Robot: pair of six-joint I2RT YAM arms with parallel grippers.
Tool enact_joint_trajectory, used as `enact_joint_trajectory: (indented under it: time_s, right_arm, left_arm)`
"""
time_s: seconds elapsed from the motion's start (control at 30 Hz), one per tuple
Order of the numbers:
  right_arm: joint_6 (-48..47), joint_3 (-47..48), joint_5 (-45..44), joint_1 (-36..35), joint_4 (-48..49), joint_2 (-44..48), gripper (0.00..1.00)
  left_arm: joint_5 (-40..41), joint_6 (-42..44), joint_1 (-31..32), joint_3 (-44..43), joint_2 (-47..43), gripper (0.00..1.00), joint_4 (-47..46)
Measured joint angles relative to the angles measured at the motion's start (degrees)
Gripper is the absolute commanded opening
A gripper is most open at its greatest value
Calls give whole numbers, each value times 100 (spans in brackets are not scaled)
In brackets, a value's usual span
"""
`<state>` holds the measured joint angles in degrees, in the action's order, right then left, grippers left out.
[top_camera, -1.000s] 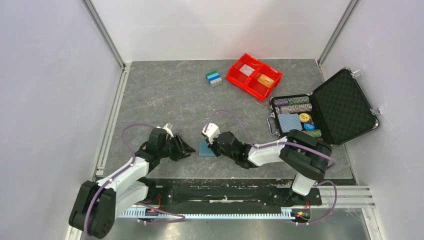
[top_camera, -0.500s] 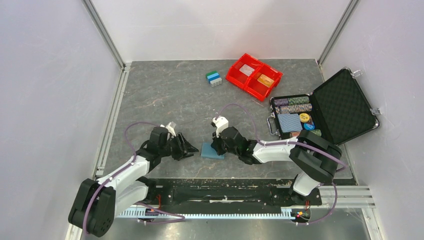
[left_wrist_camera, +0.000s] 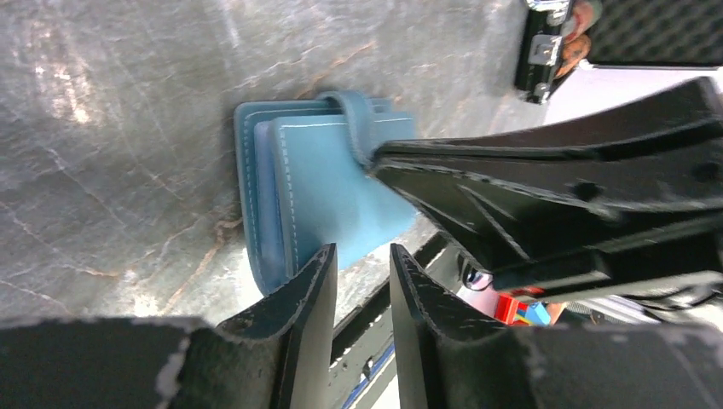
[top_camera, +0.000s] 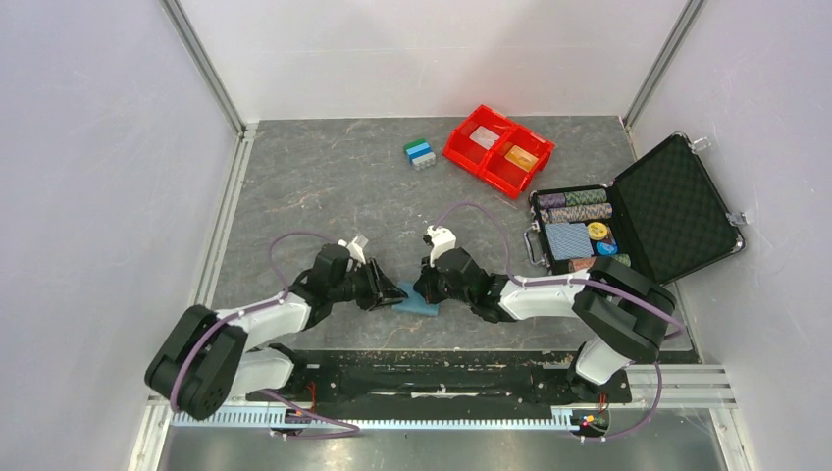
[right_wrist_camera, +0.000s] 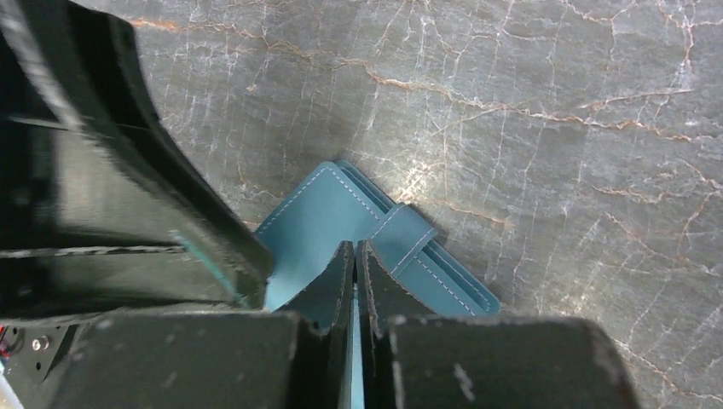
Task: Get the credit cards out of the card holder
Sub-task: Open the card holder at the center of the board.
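- The card holder (top_camera: 418,305) lay folded flat on the table (top_camera: 324,196) near its front edge, between both grippers; no credit cards showed.
- Right gripper (top_camera: 425,288): fingers pressed together, tips down on the holder beside its strap (right_wrist_camera: 407,232).
- Left gripper (left_wrist_camera: 361,256): jaws narrowly apart, nothing clamped, the holder's edge just ahead of the tips.
- Both arms were equally near; the right fingers crowded the left's approach.
- Red bin (top_camera: 497,147) and black case (top_camera: 677,206) sat well apart.

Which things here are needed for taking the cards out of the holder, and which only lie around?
For the job: card holder, left pincer, right pincer.
Lying about: red bin, open black case, poker chips, small blue-green block.
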<state>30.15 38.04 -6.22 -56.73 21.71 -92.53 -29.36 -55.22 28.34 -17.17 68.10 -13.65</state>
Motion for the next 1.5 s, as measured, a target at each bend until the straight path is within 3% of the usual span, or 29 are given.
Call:
enact_joint_trajectory:
  time_s: [0.17,0.47,1.1,1.5]
  right_arm:
    - [144,-149,173,151,2,216,0]
    - [221,-444,669,756,85,675,0]
    - [374,-579,1270,1093,-372,2347,0]
    - [719,-841,1307,1099,-289,2557,0]
  left_arm:
    - [90,20,142,-52,785,33,-94]
    - [142,44,308,-295,1106,35,-190]
    - [1040,282,378,-1012,-503,75,1834]
    - [1001,387,378,-997,-365,71,1781]
